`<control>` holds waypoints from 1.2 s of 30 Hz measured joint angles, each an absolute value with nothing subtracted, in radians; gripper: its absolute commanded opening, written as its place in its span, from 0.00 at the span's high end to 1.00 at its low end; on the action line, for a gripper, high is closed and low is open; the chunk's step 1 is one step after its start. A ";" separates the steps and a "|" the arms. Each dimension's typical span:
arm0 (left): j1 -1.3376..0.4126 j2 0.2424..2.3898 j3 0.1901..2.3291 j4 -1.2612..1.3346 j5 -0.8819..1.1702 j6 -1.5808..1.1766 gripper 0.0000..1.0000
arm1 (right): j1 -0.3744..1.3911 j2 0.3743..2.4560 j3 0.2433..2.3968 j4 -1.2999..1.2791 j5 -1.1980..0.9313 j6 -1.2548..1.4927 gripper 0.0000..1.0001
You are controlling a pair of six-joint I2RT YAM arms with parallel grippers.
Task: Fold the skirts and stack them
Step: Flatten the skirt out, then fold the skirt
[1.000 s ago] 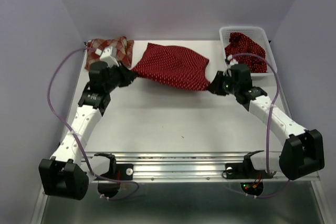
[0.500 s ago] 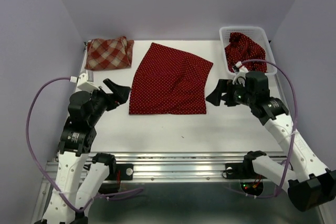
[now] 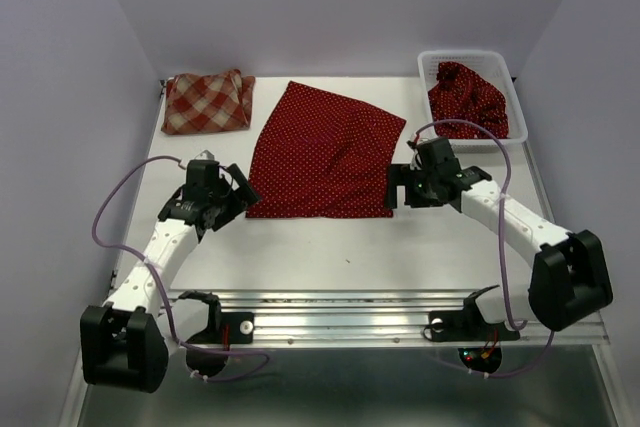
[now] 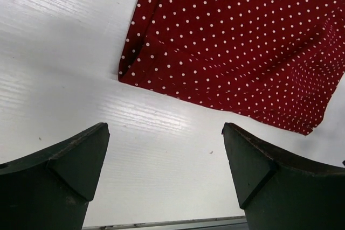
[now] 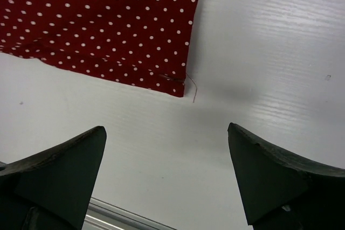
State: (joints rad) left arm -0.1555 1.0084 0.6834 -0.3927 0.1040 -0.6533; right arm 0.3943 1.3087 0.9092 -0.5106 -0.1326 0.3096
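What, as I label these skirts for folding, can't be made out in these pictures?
- Basket skirt, top view: bunched up, so its own folds and the basket walls hide its shape and any lining.
- Checked skirt, top view: folded, lower layers hidden; too small to show seams.
- Spread skirt, wrist views: the frame edges cut off all but one near corner in each.

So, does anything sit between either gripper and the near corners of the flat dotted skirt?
Nothing visible. Only bare table separates the left gripper and right gripper from the dotted skirt; both are open.
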 measured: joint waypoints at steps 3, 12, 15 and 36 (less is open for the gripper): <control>-0.155 1.068 0.673 -0.351 0.102 -0.662 0.06 | 0.402 1.388 0.904 -0.492 -0.102 0.319 0.06; -0.155 1.307 0.661 -0.241 0.077 -0.678 0.16 | 0.406 1.529 0.900 -0.402 -0.080 0.370 0.14; -0.154 1.344 0.660 -0.199 0.078 -0.678 0.24 | 0.406 1.542 0.894 -0.378 -0.086 0.383 0.18; -0.143 1.370 0.629 -0.080 0.167 -0.670 1.00 | 0.407 1.562 0.835 -0.307 -0.185 0.450 0.99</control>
State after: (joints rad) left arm -0.1429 1.3697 0.6289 -0.0803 0.1665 -0.6704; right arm 0.4068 1.5623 0.8352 -0.3069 -0.1852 0.4496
